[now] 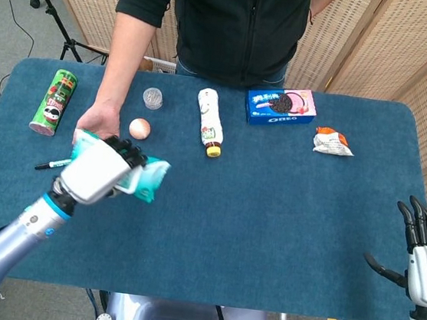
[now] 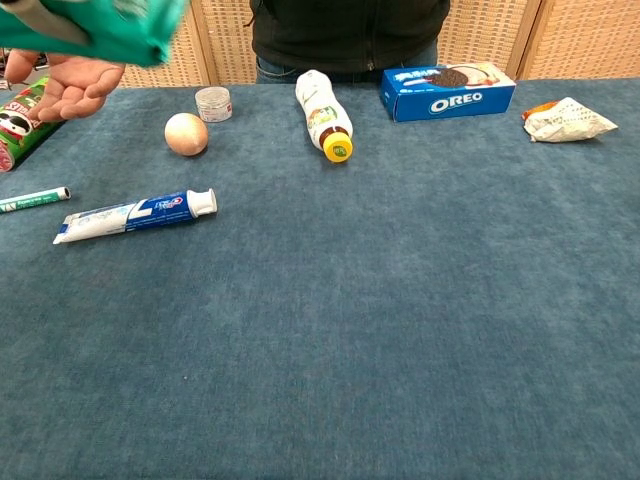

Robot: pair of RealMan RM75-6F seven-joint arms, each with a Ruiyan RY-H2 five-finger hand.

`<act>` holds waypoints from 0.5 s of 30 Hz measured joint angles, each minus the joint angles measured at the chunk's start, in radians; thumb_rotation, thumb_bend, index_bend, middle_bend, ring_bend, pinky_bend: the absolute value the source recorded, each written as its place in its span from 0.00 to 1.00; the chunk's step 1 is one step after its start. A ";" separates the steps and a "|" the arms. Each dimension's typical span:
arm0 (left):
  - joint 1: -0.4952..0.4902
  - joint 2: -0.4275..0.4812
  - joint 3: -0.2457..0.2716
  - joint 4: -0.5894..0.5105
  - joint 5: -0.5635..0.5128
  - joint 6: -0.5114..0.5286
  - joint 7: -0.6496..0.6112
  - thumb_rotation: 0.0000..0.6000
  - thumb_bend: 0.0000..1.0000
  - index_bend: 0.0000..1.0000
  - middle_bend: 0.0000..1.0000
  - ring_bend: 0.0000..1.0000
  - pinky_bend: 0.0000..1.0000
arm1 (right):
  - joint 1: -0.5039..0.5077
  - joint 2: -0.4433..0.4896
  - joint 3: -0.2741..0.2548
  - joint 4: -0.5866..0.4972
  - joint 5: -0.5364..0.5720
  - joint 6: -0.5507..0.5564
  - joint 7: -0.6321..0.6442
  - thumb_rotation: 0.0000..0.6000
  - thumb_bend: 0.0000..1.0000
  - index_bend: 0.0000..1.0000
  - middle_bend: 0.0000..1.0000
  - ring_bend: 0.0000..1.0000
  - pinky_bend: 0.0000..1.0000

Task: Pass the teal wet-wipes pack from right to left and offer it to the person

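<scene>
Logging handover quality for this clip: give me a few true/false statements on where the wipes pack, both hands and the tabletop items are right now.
1. The left hand holds the teal wet-wipes pack in the air. True.
2. The pack lies in the person's open hand. False: the robot's left hand holds it just above that palm.
3. The right hand holds a bottle. False: it is empty, fingers apart, at the table's right edge.
4. The toothpaste tube lies flat on the table. True.
5. The Oreo box sits beside the Pringles can. False: they are far apart.
</scene>
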 measured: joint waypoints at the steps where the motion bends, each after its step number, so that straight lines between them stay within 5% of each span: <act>1: 0.008 0.014 -0.005 -0.001 -0.021 0.006 0.002 1.00 0.34 0.75 0.58 0.40 0.52 | -0.001 0.001 0.001 -0.001 -0.001 0.000 0.001 1.00 0.00 0.00 0.00 0.00 0.11; 7: 0.034 0.023 -0.008 0.082 -0.075 0.010 -0.027 1.00 0.32 0.75 0.58 0.40 0.52 | -0.005 0.003 0.004 -0.005 -0.004 -0.003 0.005 1.00 0.00 0.00 0.00 0.00 0.11; 15: 0.031 -0.087 0.006 0.302 -0.109 -0.042 -0.159 1.00 0.23 0.75 0.53 0.38 0.52 | -0.005 0.001 0.008 -0.005 -0.002 -0.017 0.006 1.00 0.00 0.00 0.00 0.00 0.11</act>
